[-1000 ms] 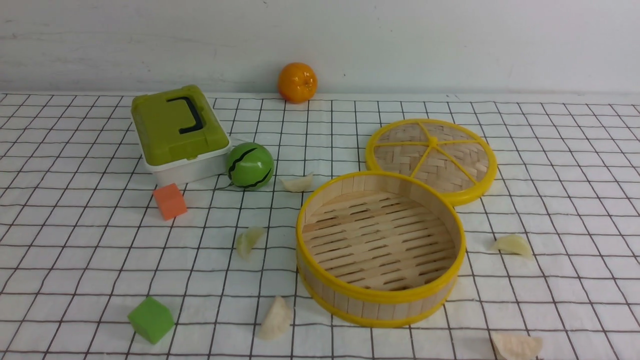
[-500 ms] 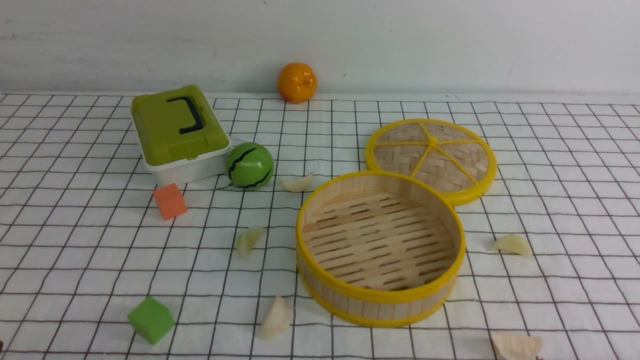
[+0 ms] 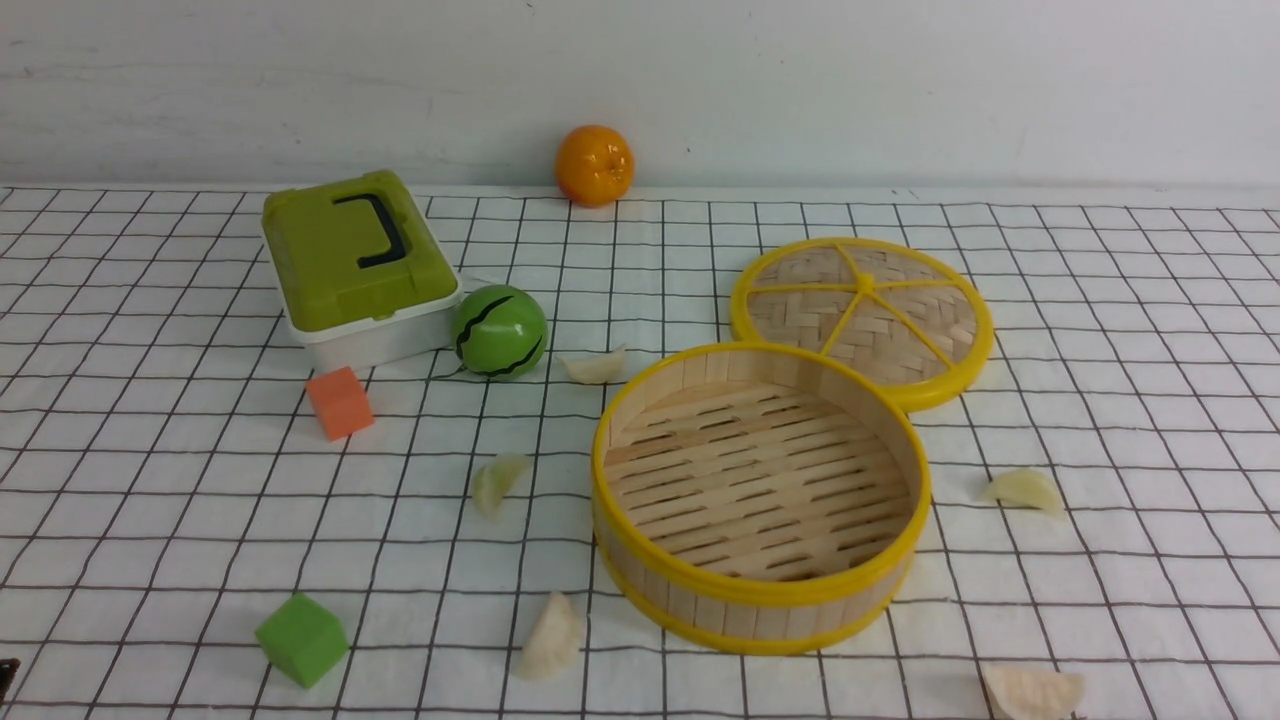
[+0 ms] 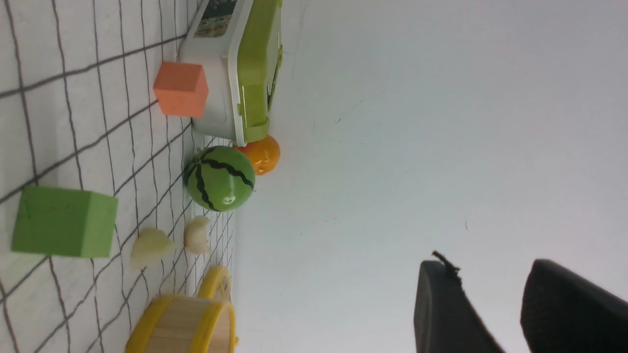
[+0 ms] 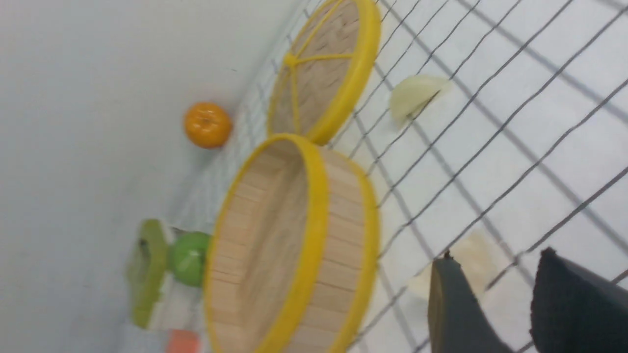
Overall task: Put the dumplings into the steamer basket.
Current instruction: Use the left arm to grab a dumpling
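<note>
Dumplings (image 3: pixel 497 482): count and place? (A)

Five show in the front view. All lie on the checked cloth (image 3: pixel 150 480) over the surface, outside the steamer basket (image 3: pixel 760 600). One is left of the basket, one at its near left, and one at its far left, near the watermelon ball (image 3: pixel 500 332). Two are to its right, the nearer one at the picture's bottom edge. (B)

Basket itself? (A)

Centre right, upright, slatted floor showing. Its woven lid (image 3: pixel 865 315) lies flat just beyond it, on the far right. (B)

Claws? (A)

Left claw (image 4: pixel 490 274): fingers apart, nothing between them, only the wall behind. Right claw (image 5: pixel 495 264): fingers likewise apart and holding nothing, over the cloth, with a blurred dumpling behind them. (B)

Other items? (A)

Green-lidded box (image 3: pixel 345 250) at far left, touching the ball. Orange (image 3: pixel 595 165) at the wall. Orange cube (image 3: pixel 340 402) just near of the box. Green cube (image 3: pixel 301 638) at near left. (B)
</note>
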### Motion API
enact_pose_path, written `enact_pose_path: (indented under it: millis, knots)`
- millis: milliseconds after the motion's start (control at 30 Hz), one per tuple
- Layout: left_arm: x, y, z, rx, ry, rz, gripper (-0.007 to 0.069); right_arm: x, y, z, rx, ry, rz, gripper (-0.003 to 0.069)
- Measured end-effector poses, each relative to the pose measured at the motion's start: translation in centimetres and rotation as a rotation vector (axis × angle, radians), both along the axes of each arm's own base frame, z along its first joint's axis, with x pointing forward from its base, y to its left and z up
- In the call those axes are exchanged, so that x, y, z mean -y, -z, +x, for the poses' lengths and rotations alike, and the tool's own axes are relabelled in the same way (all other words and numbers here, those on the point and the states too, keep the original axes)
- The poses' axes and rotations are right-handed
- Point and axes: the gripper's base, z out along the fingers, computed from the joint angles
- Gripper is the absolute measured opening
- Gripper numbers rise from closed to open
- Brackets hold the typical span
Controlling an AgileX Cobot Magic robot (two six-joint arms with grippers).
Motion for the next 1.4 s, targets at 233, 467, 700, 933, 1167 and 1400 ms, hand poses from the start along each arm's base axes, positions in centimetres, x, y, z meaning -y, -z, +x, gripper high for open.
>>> enact_pose_path:
  millis: [233,467,700,933,1167,1400]
  knots:
    - [1.6,-2.0,-0.5,0.011,0.166,0.285,0.0239,-0.2,-0.3,0.0,0.016,0.007,0.111,0.0240]
    - [2.4,-10.3,-2.6,0.254,0.126,0.890,0.0239,0.3,-1.3,0.2,0.105,0.040,0.004,0.0240]
    - [3.0,-15.6,1.0,0.070,0.365,1.196,0.0195,0.9,-8.9,-0.4,0.366,0.080,-0.461,0.0199]
    - [3.4,-16.8,8.1,-0.396,0.802,1.439,0.0099,-0.2,-16.5,3.5,0.278,-0.204,-0.812,-0.0005]
    - [7.7,-17.6,15.3,-0.587,0.983,1.560,0.0096,-2.5,-18.5,7.3,0.192,-0.580,-0.818,-0.0024]
    - [12.0,-17.8,23.5,-0.676,1.077,1.553,0.0136,-4.4,-17.2,7.8,0.129,-0.828,-0.793,-0.0024]
